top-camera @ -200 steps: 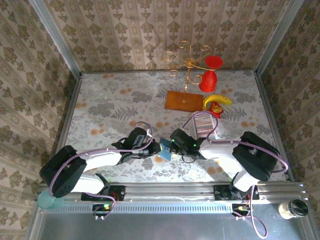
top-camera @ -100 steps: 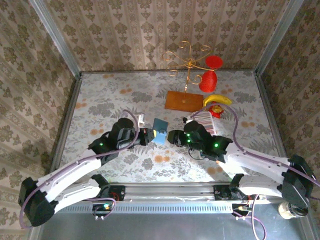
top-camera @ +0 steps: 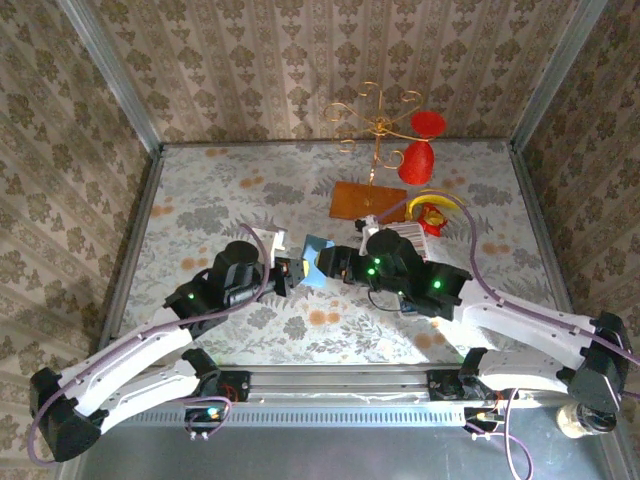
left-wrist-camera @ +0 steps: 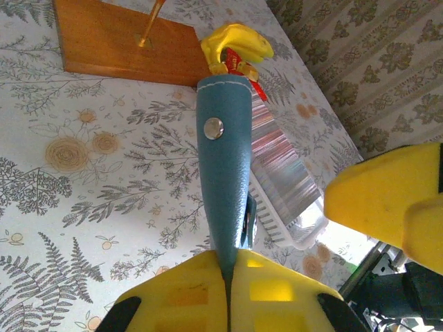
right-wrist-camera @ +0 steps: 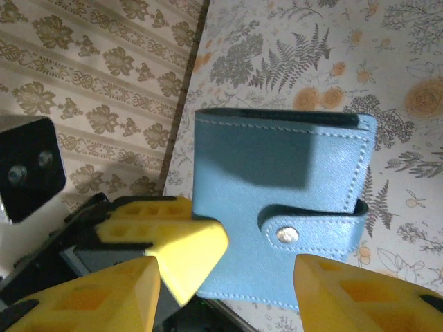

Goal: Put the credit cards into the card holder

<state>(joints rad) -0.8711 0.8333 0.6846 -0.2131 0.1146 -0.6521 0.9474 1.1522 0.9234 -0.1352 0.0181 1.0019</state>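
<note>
The card holder [top-camera: 318, 259] is a teal-blue folded case, closed with its snap tab, held up above the table's middle. My left gripper [top-camera: 291, 269] is shut on one edge of it; in the left wrist view the card holder [left-wrist-camera: 225, 159] stands edge-on out of the shut left gripper [left-wrist-camera: 229, 271]. From the other side my right gripper [top-camera: 341, 263] is open. In the right wrist view the card holder [right-wrist-camera: 277, 190] lies flat between the spread right gripper [right-wrist-camera: 225, 294] fingers. The credit cards [left-wrist-camera: 275, 145] are a silvery stack in a white tray [left-wrist-camera: 299, 228].
The tray [top-camera: 409, 234] lies right of the holder, partly under my right arm. Behind it are a banana [top-camera: 433, 199], red cups [top-camera: 416, 160] on a gold wire stand and an orange-brown board [top-camera: 364, 201]. Patterned walls enclose the table.
My right gripper has opened off the card holder. Both arms lifted the holder higher above the table's middle, beside the tray.
</note>
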